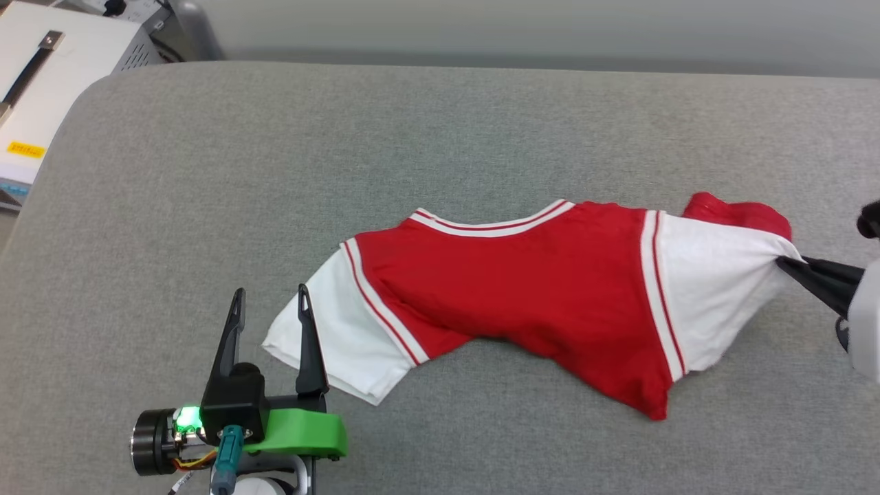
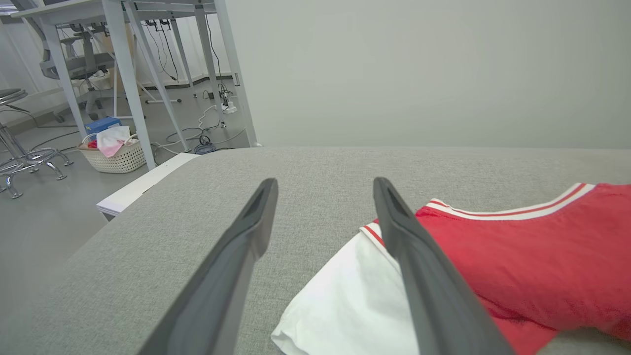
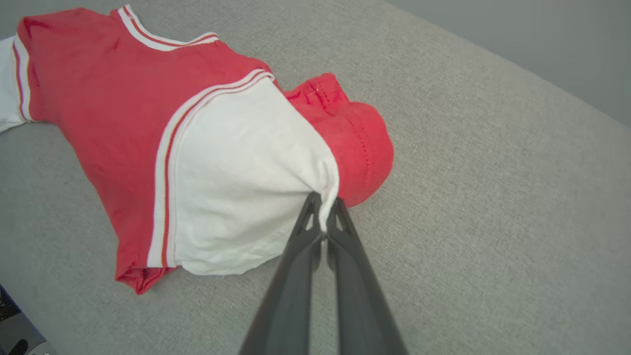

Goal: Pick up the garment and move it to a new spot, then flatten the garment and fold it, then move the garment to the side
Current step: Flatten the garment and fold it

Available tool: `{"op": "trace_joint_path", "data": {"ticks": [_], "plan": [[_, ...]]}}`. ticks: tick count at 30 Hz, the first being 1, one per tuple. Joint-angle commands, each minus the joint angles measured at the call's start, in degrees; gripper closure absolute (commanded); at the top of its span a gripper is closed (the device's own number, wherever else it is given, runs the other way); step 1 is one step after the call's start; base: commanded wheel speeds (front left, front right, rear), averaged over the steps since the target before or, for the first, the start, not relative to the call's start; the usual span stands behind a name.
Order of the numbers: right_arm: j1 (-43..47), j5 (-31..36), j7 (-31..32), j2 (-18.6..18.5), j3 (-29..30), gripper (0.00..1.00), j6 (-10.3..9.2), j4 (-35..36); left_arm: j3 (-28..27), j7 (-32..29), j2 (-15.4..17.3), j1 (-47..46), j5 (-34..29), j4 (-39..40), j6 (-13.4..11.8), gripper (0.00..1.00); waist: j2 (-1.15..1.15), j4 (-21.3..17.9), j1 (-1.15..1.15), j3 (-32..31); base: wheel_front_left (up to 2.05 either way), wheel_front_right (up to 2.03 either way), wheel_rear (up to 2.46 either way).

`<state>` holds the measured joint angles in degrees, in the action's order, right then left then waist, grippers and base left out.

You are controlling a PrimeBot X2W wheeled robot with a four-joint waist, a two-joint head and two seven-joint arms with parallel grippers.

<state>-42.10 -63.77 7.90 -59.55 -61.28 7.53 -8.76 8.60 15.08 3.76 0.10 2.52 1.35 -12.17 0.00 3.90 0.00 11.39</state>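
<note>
Pinching the garment [image 1: 536,289] at its right sleeve: right gripper [image 3: 323,212], clamped; left gripper [image 1: 270,292]: spread wide, empty.

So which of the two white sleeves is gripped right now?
The sleeve on the robot's right, its edge pinched between the shut jaws of the right gripper; the other sleeve lies loose by the open left gripper.
</note>
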Motion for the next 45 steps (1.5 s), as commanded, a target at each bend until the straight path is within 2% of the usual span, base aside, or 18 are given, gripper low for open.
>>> {"op": "trace_joint_path", "data": {"ticks": [1, 9, 12, 17, 18, 19, 22, 27, 34, 38, 42, 45], "plan": [[2.1, -1.2, -0.9, -0.4, 1.0, 1.00, -0.04, -1.5, -0.3, -0.1, 0.2, 0.7, -0.1, -0.1, 0.5, 0.00, 0.00, -2.2, 0.00, -1.9, 0.00, 0.00, 0.00], [13.2, -8.3, -1.8, 0.5, 4.3, 1.00, -0.04, -15.0, -0.5, -0.1, 0.0, 0.7, -0.5, -0.8, 1.6, 0.00, 0.00, -2.9, 0.00, -2.4, 0.00, 0.00, 0.00], [16.7, -10.0, -1.8, 2.5, 4.3, 1.00, -0.04, -19.9, -0.7, -0.1, -0.1, 0.8, -0.6, -1.0, 1.9, 0.00, 0.00, -2.8, 0.00, -2.7, 0.00, 0.00, 0.00], [19.6, -10.9, -4.4, 6.0, 4.7, 1.00, -0.04, -23.4, -1.4, -0.1, -0.2, 1.6, -0.6, -1.2, 2.1, 0.00, 0.00, -3.1, 0.00, -3.3, 0.00, 0.00, 0.00], [19.6, -10.7, -5.6, 6.5, 5.0, 0.91, -0.04, -23.7, -1.5, -0.1, -0.2, 1.7, -0.6, -1.2, 2.1, 0.00, 0.00, -3.2, 0.00, -3.5, 0.00, 0.00, 0.00], [19.5, -10.2, -7.2, 6.7, 5.5, 0.00, -0.04, -24.0, -1.5, -0.1, -0.2, 1.8, -0.7, -1.2, 2.2, 0.00, 0.00, -3.3, 0.00, -3.6, 0.00, 0.00, 0.00], [19.0, -8.6, -12.0, 7.0, 7.3, 0.00, -0.04, -24.2, -1.5, -0.1, -0.2, 2.2, -1.1, -1.2, 2.4, 0.00, 0.00, -3.7, 0.00, -4.3, 0.00, 0.00, 0.00], [18.8, -6.5, -17.9, 4.7, 10.9, 0.00, -0.04, -21.3, -1.4, -0.1, 0.1, 2.9, -1.6, -1.3, 2.7, 0.00, 0.00, -3.9, 0.00, -5.7, 0.00, 0.00, 0.00], [17.8, -2.2, -20.9, -0.1, 18.4, 0.00, -0.04, -13.6, -1.5, -0.1, 0.4, 3.6, -1.9, -0.5, 2.6, 0.00, 0.00, -3.9, 0.00, -6.7, 0.00, 0.00, 0.00], [15.7, 0.9, -18.0, -1.8, 22.5, 0.00, -0.04, -6.6, -0.9, -0.1, 0.6, 3.4, -2.5, 0.0, 2.7, 0.00, 0.00, -3.3, 0.00, -6.4, 0.00, 0.00, 0.00], [12.5, 5.5, -10.9, -1.7, 24.7, 0.00, -0.04, 1.4, 0.3, -0.1, 0.8, 2.3, -3.1, 0.2, 3.0, 0.00, 0.00, -2.2, 0.00, -5.1, 0.00, 0.00, 0.00], [9.5, 8.2, -3.2, -0.3, 24.5, 0.00, -0.04, 6.5, 1.4, -0.1, 0.9, 0.9, -3.5, 0.3, 3.0, 0.00, 0.00, -1.2, 0.00, -3.4, 0.00, 0.00, 0.00]]}}
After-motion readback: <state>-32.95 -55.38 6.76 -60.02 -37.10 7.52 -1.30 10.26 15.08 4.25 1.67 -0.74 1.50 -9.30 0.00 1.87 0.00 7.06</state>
